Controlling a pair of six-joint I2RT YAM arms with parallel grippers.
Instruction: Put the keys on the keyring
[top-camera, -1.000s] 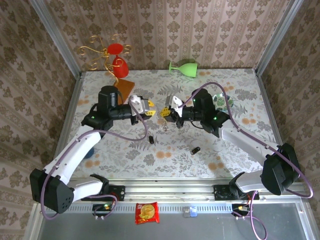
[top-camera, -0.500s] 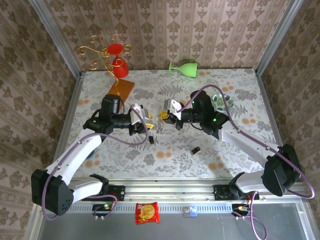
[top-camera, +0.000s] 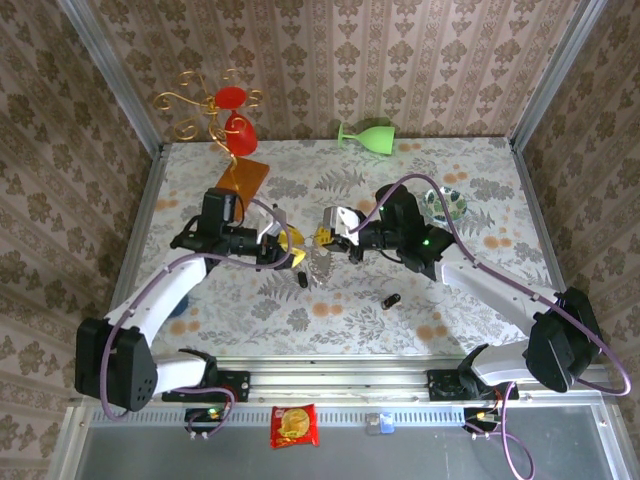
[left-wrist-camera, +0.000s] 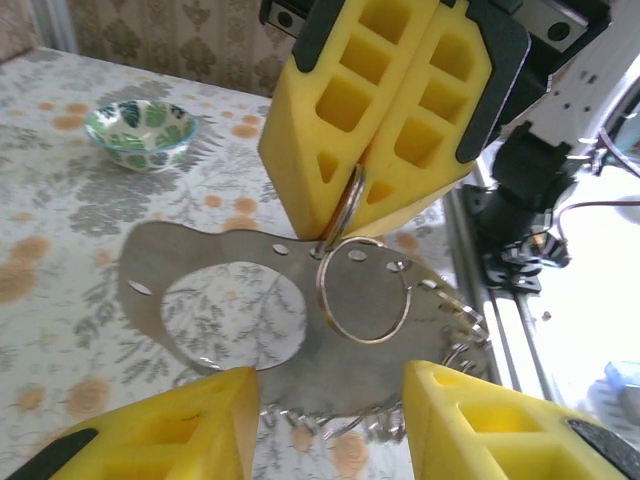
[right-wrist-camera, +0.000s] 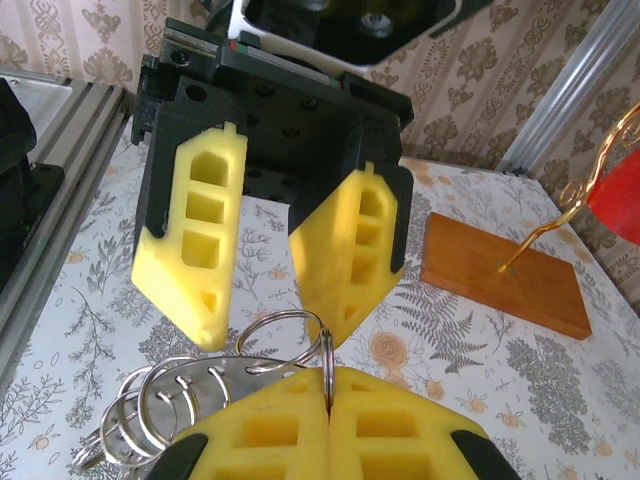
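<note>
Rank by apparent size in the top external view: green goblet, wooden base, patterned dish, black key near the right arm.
1. green goblet and wooden base: these look about alike, so no ranking between them.
2. patterned dish: clearly smaller.
3. black key: by far the smallest.

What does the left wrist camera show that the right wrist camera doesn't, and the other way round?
Left wrist camera: the flat face of the keyring with its wide hole, and a green-patterned dish on the table behind it.
Right wrist camera: a wooden base on the table off to the right.
Both: the right hand shut on a thin wire ring, and the left hand facing it with its yellow fingers apart.
</note>
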